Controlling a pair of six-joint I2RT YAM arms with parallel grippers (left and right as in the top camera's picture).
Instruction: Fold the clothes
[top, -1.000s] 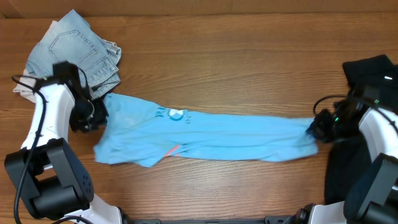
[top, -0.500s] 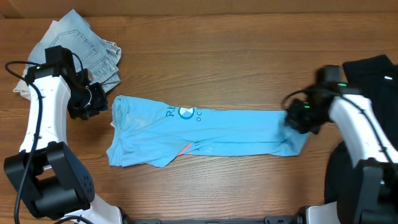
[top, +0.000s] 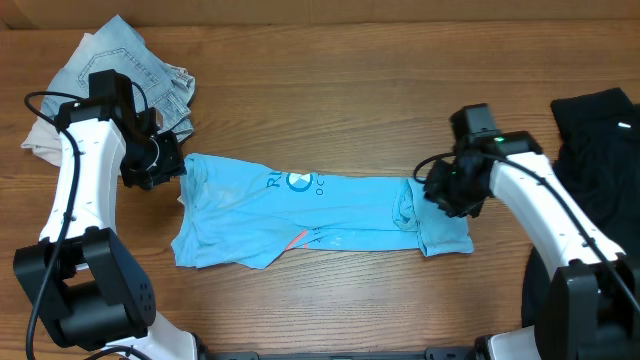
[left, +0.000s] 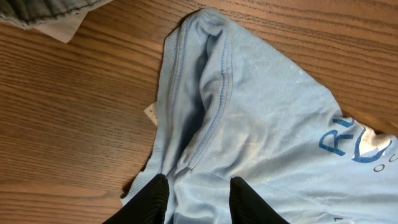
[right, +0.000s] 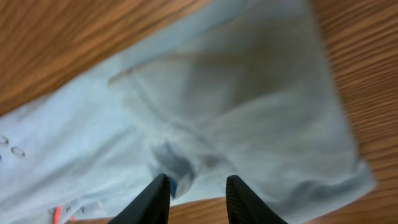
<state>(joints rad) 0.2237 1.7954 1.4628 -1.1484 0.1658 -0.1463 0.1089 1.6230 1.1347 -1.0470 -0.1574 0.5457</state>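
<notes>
The sky-blue T-shirt (top: 330, 215) lies across the middle of the table (top: 350, 90) as a long narrow band, its sides already turned in, blue lettering (top: 295, 183) face up. Its right end is doubled back on itself as a short flap (top: 440, 220), which reads as the start of a fold along its length. The right gripper (right: 196, 196) hangs just over that flap with its fingers spread. The cloth puckers between them, but they are not closed on it. At the other end the collar (left: 199, 81) stands up in a ridge. The left gripper (left: 196, 200) hovers well above it, fingers likewise apart. My guess is that it is there to steady that end (or to take hold of it).

The shirt's near edge has bare wood in front of it, and the far side is open across most of its width. The crowding is at the corners. Pale denim shorts (top: 130, 75) on beige cloth (top: 35, 140) lie close behind the left arm, near the collar. A black garment (top: 600, 130) lies at the right edge, well apart from the flap. Carrying the flap leftward along the band looks unobstructed
</notes>
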